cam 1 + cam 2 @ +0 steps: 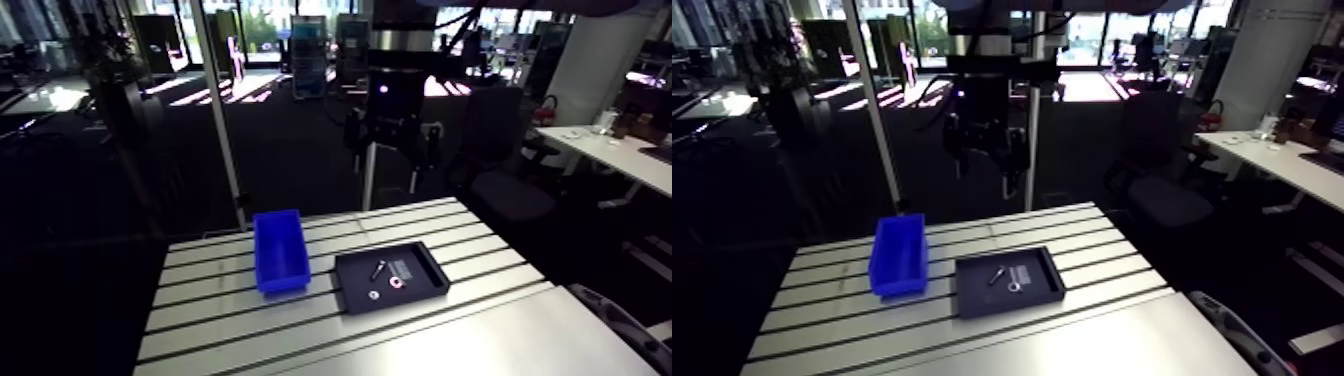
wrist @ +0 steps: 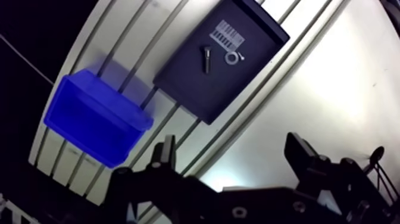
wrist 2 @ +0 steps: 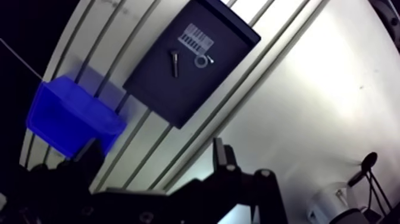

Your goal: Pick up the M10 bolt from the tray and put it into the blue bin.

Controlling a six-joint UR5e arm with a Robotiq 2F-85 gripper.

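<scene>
Approach step; gripper (image 2: 231, 144) hung well above tray (image 2: 189, 95), wide open, empty; M10 bolt (image 2: 206, 59) lay in tray; next move needed descent onto bolt.

I log this as a robotics lab or workshop station, judging by the slotted aluminium table (image 1: 200, 300) bearing a blue parts bin (image 1: 279, 250) and a black tray (image 1: 422, 287) with a barcode label (image 2: 228, 34), a bolt (image 2: 206, 59) and a washer (image 2: 231, 58).

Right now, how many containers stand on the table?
2. The blue bin and the black tray sit side by side, not touching; the tray holds the bolt. No other seems hidden.
</scene>
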